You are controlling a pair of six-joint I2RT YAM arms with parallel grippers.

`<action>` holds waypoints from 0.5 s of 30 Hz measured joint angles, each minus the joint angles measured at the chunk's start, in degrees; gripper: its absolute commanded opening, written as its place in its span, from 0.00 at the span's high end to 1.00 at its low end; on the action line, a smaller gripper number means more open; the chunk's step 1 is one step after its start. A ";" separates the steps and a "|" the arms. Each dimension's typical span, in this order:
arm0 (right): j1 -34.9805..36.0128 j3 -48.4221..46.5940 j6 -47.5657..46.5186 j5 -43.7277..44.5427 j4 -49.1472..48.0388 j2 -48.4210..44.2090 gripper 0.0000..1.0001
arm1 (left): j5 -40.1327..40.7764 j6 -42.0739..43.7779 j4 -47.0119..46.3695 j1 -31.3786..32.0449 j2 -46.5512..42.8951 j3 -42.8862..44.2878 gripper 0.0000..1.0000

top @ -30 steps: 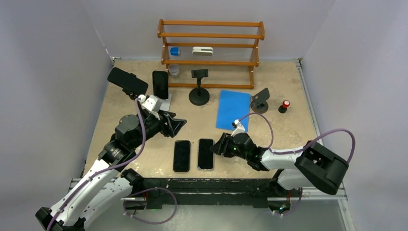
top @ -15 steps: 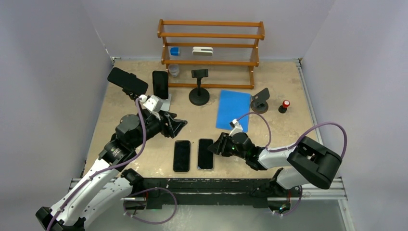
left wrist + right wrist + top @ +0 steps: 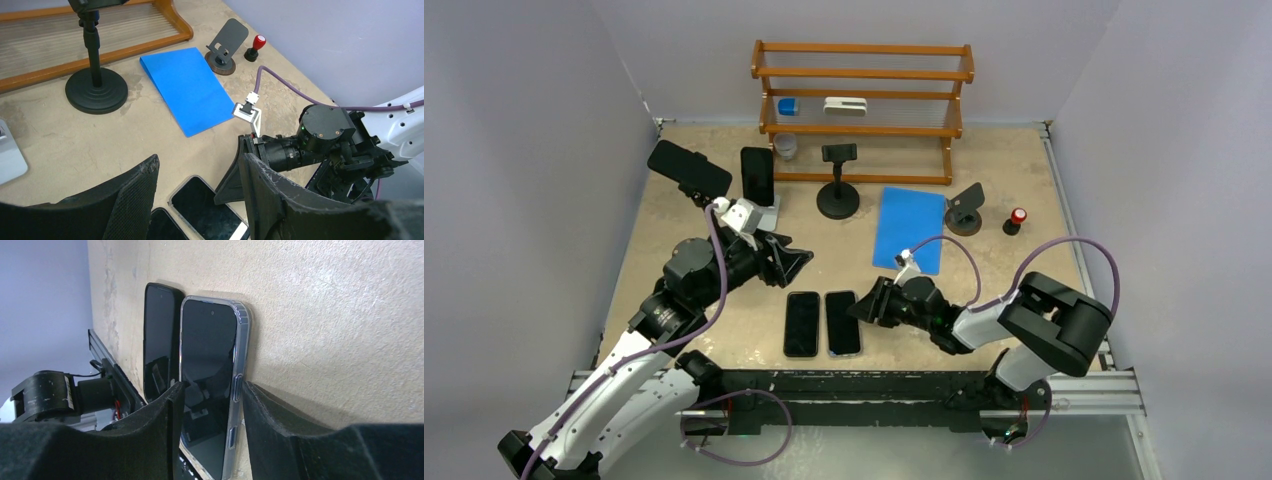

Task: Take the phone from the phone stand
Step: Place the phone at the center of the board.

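Note:
A black phone (image 3: 758, 175) stands upright on a white phone stand (image 3: 770, 213) at the back left, and another phone (image 3: 688, 168) is clamped on a holder further left. Two phones lie flat near the front: a black one (image 3: 802, 323) and a clear-cased one (image 3: 842, 322) (image 3: 207, 355). My right gripper (image 3: 861, 305) (image 3: 214, 390) is open and low, straddling the clear-cased phone's right edge, with one finger over the screen and the other beside the edge on the table. Above the flat phones hovers my left gripper (image 3: 796, 262) (image 3: 199, 160), open and empty.
An empty black pole stand (image 3: 838, 190) and a small black stand (image 3: 965, 210) sit mid-table, with a blue mat (image 3: 911, 228) between them. A red-capped item (image 3: 1017, 219) is at the right. A wooden rack (image 3: 862, 105) runs along the back.
My right gripper slid left, its jaws narrowing a little. The clear-cased phone moved left with it, close beside the black flat phone. The left arm stayed still.

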State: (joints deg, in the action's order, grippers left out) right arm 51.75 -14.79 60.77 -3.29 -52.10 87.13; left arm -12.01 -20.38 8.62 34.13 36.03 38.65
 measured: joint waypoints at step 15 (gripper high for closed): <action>0.63 1.14 -0.39 -0.39 7.91 -7.48 0.48 | -0.11 0.00 0.00 0.00 -0.37 -0.02 0.42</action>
State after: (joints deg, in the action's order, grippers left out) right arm 52.38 -13.65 60.38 -3.68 -44.18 79.66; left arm -12.12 -20.38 8.62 34.13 35.66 38.63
